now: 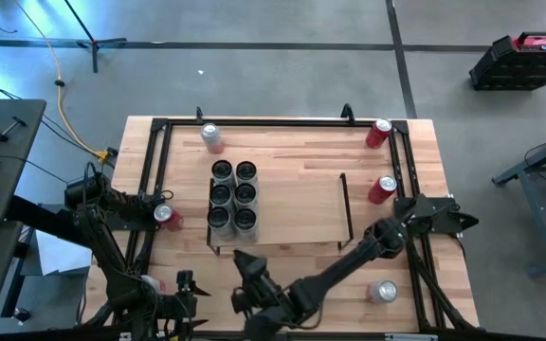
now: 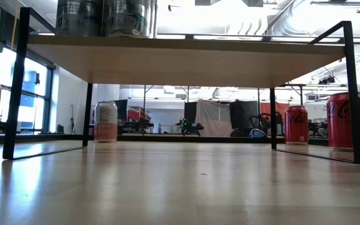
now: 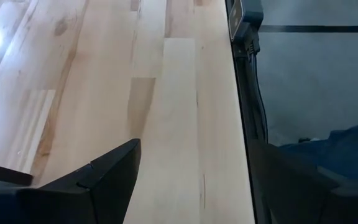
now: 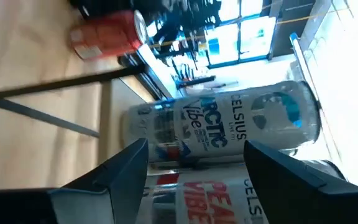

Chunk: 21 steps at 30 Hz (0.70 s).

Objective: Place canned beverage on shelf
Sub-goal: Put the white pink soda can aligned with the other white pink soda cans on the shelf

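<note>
The shelf (image 1: 297, 204) stands mid-table on its black wire end frames. Several cans (image 1: 233, 195) stand in two rows on its left part; the low view shows them on top of the board (image 2: 105, 15). My right gripper (image 1: 245, 258) hovers open at the shelf's near edge, just short of the nearest cans. In its wrist view a white Celsius can (image 4: 229, 124) stands beyond the fingertips, with my right gripper (image 4: 194, 152) rolled onto its side. My left gripper (image 1: 186, 284) waits open over the table's near left; nothing lies between its fingers (image 3: 194, 162).
Loose cans stand on the table around the shelf: a silver one (image 1: 212, 135) at the far left, red ones at the far right (image 1: 378, 133), right (image 1: 382, 188) and left (image 1: 167, 216), a silver one (image 1: 382, 291) near right. The shelf's right half is bare wood.
</note>
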### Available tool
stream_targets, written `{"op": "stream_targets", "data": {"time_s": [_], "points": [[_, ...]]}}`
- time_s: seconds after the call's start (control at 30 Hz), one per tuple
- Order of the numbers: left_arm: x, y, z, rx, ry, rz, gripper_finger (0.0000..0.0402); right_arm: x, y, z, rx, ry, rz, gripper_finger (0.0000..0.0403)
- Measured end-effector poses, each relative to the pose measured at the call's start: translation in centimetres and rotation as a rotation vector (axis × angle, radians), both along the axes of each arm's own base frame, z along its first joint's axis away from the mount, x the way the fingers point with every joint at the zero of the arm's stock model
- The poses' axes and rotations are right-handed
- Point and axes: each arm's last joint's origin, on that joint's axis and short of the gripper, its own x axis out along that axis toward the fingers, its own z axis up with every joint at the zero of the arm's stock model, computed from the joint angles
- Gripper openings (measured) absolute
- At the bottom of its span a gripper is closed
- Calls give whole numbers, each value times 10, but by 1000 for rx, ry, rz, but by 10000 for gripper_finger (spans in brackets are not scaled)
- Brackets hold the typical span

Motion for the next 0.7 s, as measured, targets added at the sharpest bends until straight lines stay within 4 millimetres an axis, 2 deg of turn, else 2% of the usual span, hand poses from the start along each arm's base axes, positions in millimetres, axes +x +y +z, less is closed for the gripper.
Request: {"op": "stream_targets", "data": {"time_s": [0.17,0.23,0.33,0.47,0.6,0.7], "points": [[4,-2,1,-56,7,5,294,-20,10,32,228,-96,113,249],[7,0,1,-26,44,-44,294,-32,5,50,330,-137,109,249],[10,5,7,-51,78,-64,294,-47,-5,64,471,-194,55,250],[7,15,31,-87,31,-70,294,-54,-17,58,552,-193,-20,250],[-9,24,62,-80,-125,-68,294,-52,-26,50,585,-179,-71,250],[-20,29,78,-45,-239,-49,294,-48,-30,49,624,-176,-74,250]]}}
